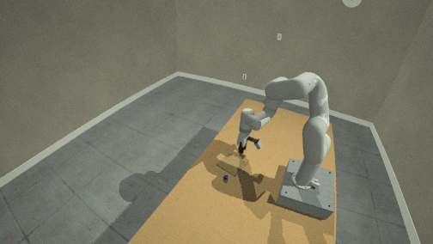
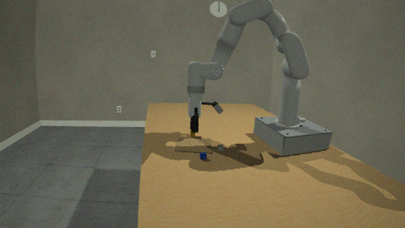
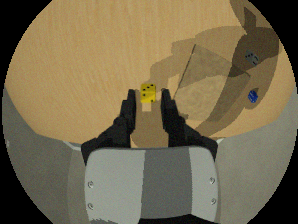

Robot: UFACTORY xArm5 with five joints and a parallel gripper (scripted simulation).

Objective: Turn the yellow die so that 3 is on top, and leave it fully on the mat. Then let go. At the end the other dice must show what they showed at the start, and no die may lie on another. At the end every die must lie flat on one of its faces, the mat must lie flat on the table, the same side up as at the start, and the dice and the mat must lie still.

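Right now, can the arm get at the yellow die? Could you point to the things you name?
Probably yes: the claw (image 1: 241, 150) (image 2: 194, 131) (image 3: 148, 97) is partly open, the yellow die (image 2: 193, 134) (image 3: 148, 94) lines up between its fingers with a gap each side, and nothing visible blocks it.

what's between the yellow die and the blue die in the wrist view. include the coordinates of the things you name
The mat (image 1: 234, 164) (image 2: 193, 147) (image 3: 205, 95) lies between them in the wrist view.

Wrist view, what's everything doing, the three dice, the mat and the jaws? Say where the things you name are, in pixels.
Yellow die (image 2: 193, 134) (image 3: 148, 93): off the mat.
Blue die (image 1: 225, 177) (image 2: 203, 156) (image 3: 253, 96): off the mat.
Gray die (image 1: 244, 173) (image 2: 220, 148) (image 3: 251, 57): off the mat, shaded.
Mat (image 1: 232, 164) (image 2: 193, 145) (image 3: 207, 87): flat, partly shaded.
Jaws: partly open, not gripping.
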